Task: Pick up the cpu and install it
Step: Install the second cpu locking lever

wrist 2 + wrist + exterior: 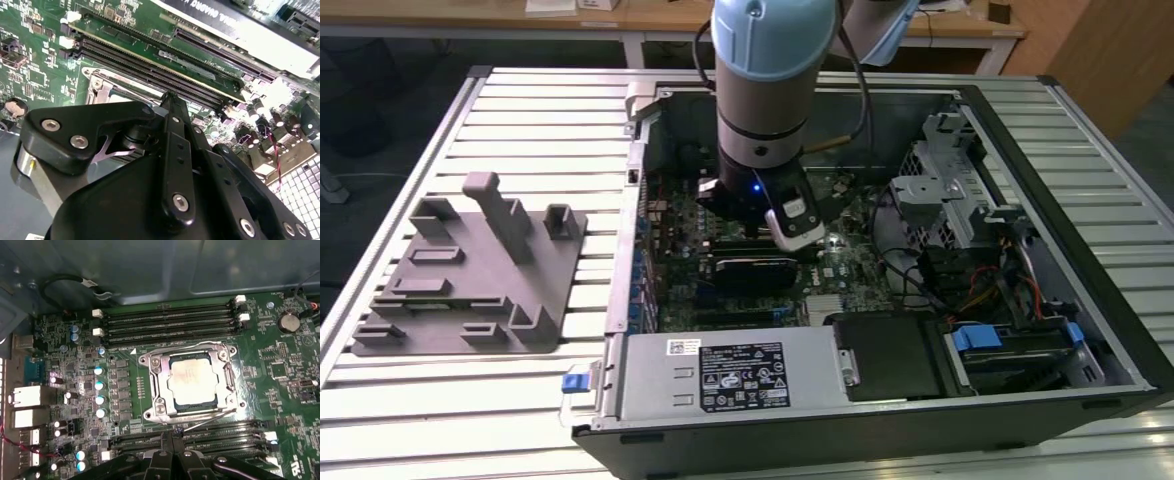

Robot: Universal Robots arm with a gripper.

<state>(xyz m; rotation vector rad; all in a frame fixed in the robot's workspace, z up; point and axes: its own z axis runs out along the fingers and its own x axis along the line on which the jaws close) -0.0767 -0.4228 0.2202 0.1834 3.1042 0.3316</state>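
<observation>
Arm (767, 90) stood near-vertical over the open PC case (1014, 140), wrist reaching down inside w/ a blue light lit on its side. End effector (797, 235) hung low over the motherboard (854, 265), approx. mid-board in the exterior view.

End effector in first wrist view (171, 436): the two black fingers met at a point, tips together w/ no gap between them and nothing held. The tips sat just past the socket's edge, over the RAM slots (200, 437) on that side, not over the chip itself. Whether the tips touched the board: cannot tell. In second wrist view the closed fingers (172, 107) pointed toward a socket (107, 87) corner, w/ black linkage and bolts filling the foreground.

CPU (192, 378): silvery square lid, lying flat and square inside the socket frame (150, 385) at board centre, apart from the fingertips. Load-plate frame surrounded the chip; a thin lever wire (210, 420) ran along the frame edge nearest the fingers. A second bank of RAM slots (170, 322) lay on the far side of the socket.

Grey fixture tray (467, 275) rested on the slatted tabletop (520, 110), at the exterior view's left, well apart from the case.
</observation>
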